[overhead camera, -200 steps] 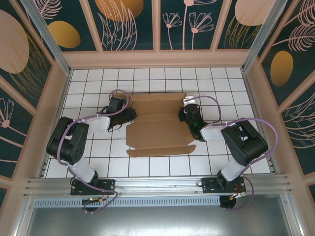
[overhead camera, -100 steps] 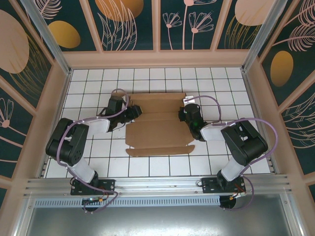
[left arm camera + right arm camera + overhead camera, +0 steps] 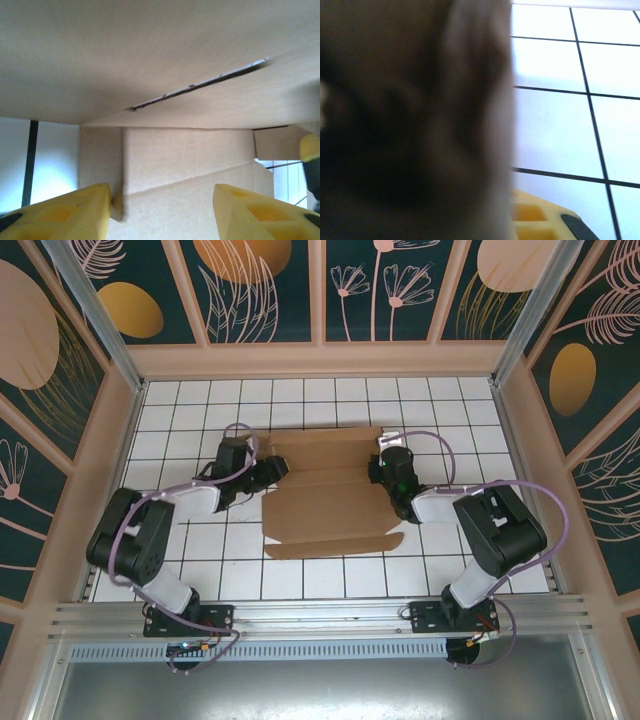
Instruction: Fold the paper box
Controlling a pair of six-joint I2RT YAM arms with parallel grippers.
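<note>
OK, the paper box lies mid-table with its back side raised. The left gripper is at its 9 o'clock edge, fingers apart and facing the side flap, I'd guess to lift it. The right gripper is at 3 o'clock, probably steadying. Cardboard partly blocks its camera, but its jaws are nearly closed.

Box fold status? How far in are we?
Done: little. The paper box lies mostly flat, with the back wall standing. In hand: the right fingers look closed on its right edge, and the open left fingers sit under a raised left flap. Left: nearly all the folding.
</note>
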